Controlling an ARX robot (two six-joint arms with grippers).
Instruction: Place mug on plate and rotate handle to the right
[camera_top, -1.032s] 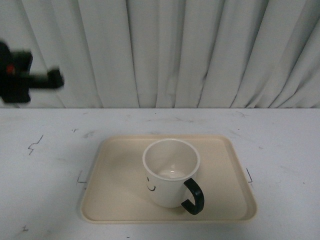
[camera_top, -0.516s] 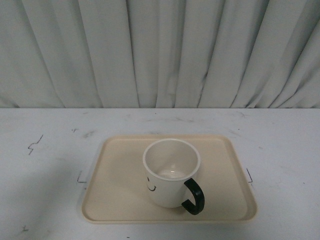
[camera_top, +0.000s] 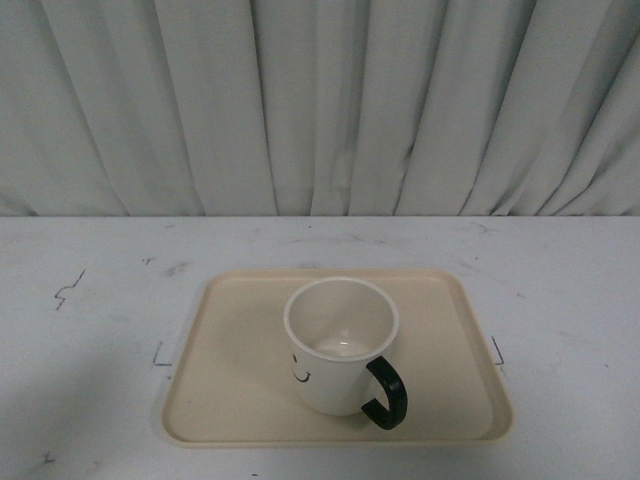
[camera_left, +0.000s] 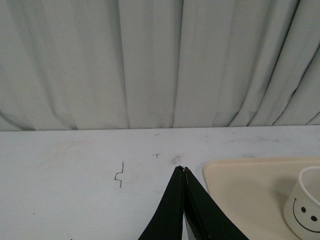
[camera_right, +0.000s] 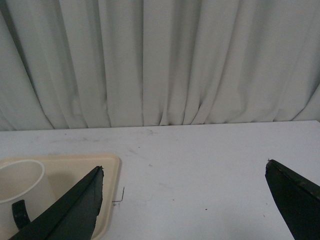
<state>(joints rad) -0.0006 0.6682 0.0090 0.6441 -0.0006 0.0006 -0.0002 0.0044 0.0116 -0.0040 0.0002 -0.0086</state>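
Note:
The white mug (camera_top: 340, 345) stands upright on the beige plate (camera_top: 230, 390), near its middle. Its black handle (camera_top: 386, 393) points toward the front right, and part of the smiley face shows on its front left side. No arm shows in the front view. In the left wrist view my left gripper (camera_left: 183, 170) is shut and empty, above the table beside the plate (camera_left: 245, 190) and the mug (camera_left: 304, 210). In the right wrist view my right gripper (camera_right: 184, 167) is open and empty, with the plate (camera_right: 107, 165), mug (camera_right: 22, 182) and handle (camera_right: 19, 214) off to one side.
The white table (camera_top: 80, 330) carries small black pen marks (camera_top: 68, 290) around the plate. A pale pleated curtain (camera_top: 320, 100) hangs right behind the table's far edge.
A black arm seen at the far left of the front view one second ago has left the picture. The mug and plate have not moved.

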